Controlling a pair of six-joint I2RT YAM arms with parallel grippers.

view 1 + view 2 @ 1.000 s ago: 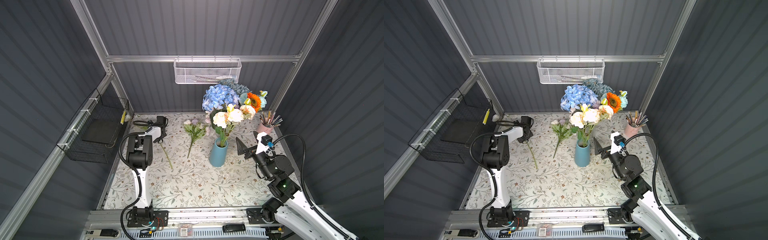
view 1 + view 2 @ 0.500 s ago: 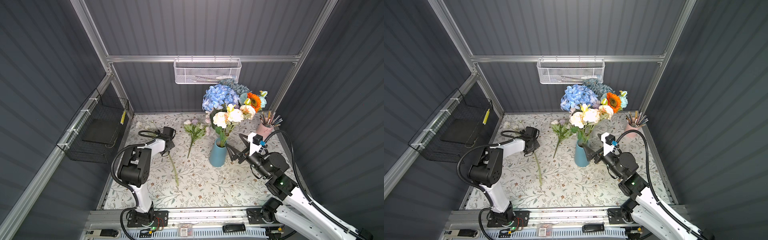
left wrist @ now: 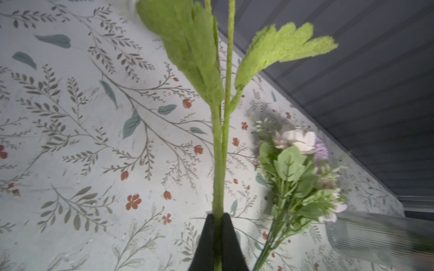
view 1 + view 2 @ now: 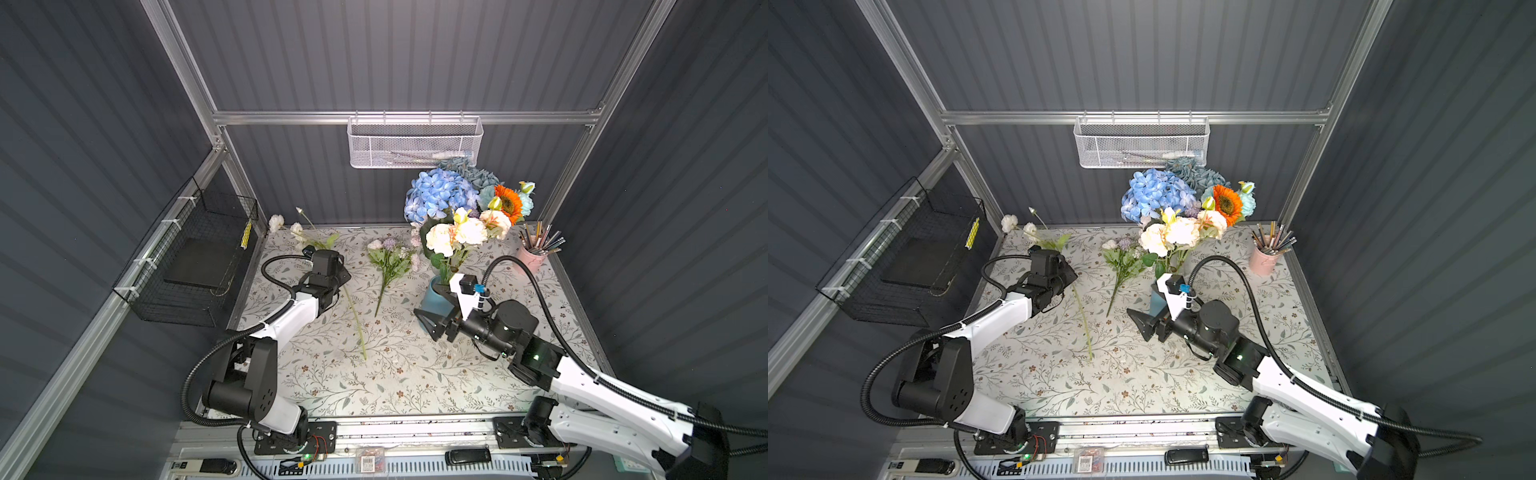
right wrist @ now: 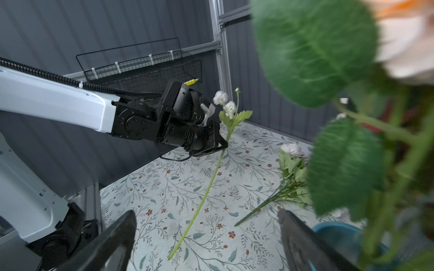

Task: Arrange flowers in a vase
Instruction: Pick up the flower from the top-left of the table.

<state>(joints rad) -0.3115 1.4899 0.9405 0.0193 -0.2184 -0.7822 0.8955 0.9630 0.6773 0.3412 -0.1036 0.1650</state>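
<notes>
My left gripper (image 3: 218,214) is shut on the green stem of a white flower (image 4: 353,316). Its small blooms (image 5: 221,97) point to the back left corner and its cut end (image 4: 1091,358) is low over the table's middle. The blue vase (image 4: 432,297) holds blue, orange and cream flowers (image 4: 457,208). My right gripper (image 5: 207,223) stands open and empty just in front of the vase (image 5: 340,234), one finger (image 5: 291,225) beside its rim. A lilac-pink bunch (image 4: 390,262) lies flat on the table between the two grippers.
A pink cup of pencils (image 4: 532,259) stands at the back right corner. A white mesh basket (image 4: 415,143) hangs on the back wall above the bouquet. A black wire basket (image 4: 199,266) hangs on the left wall.
The left arm has carried the white flower from the back left toward the table's middle. The right arm has swung left, bringing its gripper up against the vase.
</notes>
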